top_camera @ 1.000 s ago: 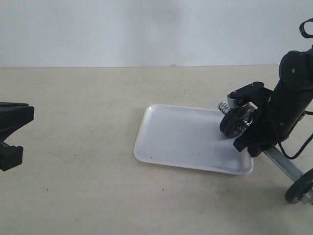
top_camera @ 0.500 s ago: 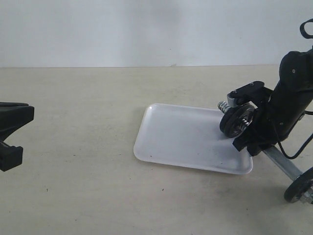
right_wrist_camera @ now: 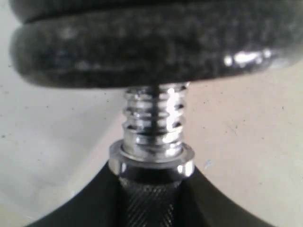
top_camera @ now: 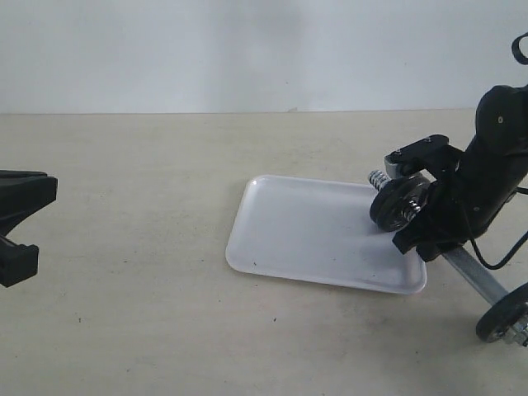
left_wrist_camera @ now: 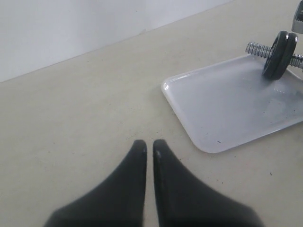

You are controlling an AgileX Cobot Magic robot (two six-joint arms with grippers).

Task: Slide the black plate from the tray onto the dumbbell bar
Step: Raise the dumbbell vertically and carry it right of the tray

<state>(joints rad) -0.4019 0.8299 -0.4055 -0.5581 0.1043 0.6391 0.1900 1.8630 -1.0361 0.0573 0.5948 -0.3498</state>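
My right gripper (top_camera: pixel 432 237) (right_wrist_camera: pixel 151 166) is shut on the knurled grip of the dumbbell bar (top_camera: pixel 466 266) (right_wrist_camera: pixel 152 124), which it holds tilted. The bar's threaded end (top_camera: pixel 378 177) hangs over the right edge of the white tray (top_camera: pixel 305 227) (left_wrist_camera: pixel 222 106). The black plate (top_camera: pixel 391 211) (left_wrist_camera: pixel 273 59) sits on that threaded end, pressed against another black disc (left_wrist_camera: pixel 289 43). Nothing lies in the tray. A further black disc (top_camera: pixel 503 316) is on the bar's low far end. Far to the left, my left gripper (top_camera: pixel 37 206) (left_wrist_camera: pixel 148 144) is shut and empty.
The beige tabletop (top_camera: pixel 140 165) stretches between the left gripper and the tray. A pale wall (top_camera: pixel 247 49) runs along the table's back edge. A black cable (top_camera: pixel 507 252) loops beside the right arm.
Almost nothing differs. The right arm and the bar have shifted very slightly, and the bar's far end sits a touch lower. The left gripper has not moved.
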